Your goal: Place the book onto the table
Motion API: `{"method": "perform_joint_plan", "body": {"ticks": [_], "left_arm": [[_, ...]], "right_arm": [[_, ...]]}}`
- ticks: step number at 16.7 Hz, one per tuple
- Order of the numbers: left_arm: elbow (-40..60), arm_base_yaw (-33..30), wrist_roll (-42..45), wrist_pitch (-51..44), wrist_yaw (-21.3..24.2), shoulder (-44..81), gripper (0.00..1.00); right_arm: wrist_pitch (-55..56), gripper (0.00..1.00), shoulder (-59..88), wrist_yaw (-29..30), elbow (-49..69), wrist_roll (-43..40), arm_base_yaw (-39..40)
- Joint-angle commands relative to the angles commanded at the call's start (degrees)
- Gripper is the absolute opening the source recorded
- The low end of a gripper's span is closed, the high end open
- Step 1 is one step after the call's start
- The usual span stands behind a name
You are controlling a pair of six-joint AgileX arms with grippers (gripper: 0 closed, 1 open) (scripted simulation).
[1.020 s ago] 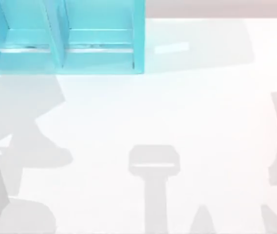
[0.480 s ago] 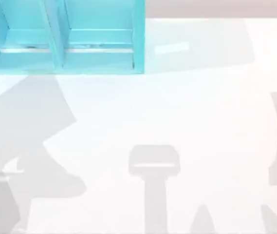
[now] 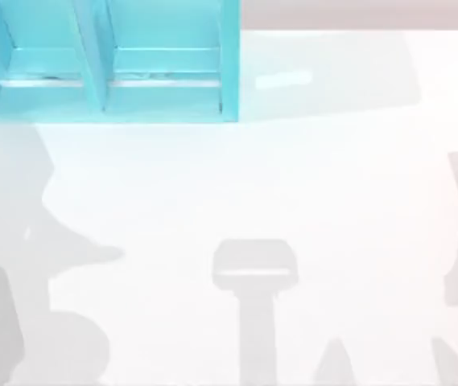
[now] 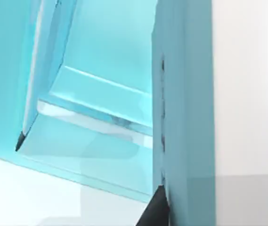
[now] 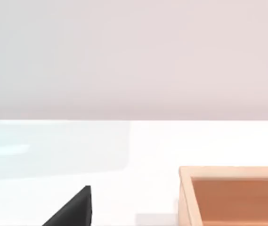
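The book is in view at my left gripper. The glossy white table (image 3: 309,185) spreads below the camera, crossed by grey shadows of the arms. A teal shelf unit (image 3: 229,72) with open compartments stands at the back left. The left wrist view looks from close up into one compartment of the shelf unit (image 4: 185,117), and a dark part of my left gripper (image 4: 153,212) pokes in at the frame's edge, close to the book. A dark part of my right gripper (image 5: 72,211) hangs over the table (image 5: 124,150).
An orange-brown open box (image 5: 185,197) sits on the table near my right gripper. A pale wall (image 5: 134,56) rises behind the table's far edge. A broad shadow (image 3: 19,241) covers the table's left side.
The large shadow on the table's left side has changed shape and drawn back toward the left edge. The shadows at the middle and right have stayed put.
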Motion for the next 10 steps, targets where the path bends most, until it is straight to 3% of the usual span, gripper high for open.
{"method": "perform_joint_plan", "body": {"ticks": [4,10], "left_arm": [[-3.25,-14.51,-18.36,-6.34,-14.55,5.29,0.00],[0.72,-44.79,-54.42,-14.03,-40.15,16.57,0.00]], "right_arm": [[0.00,1.00,0.00,0.00,0.00,0.00,0.00],[0.00,1.00,0.00,0.00,0.00,0.00,0.00]]}}
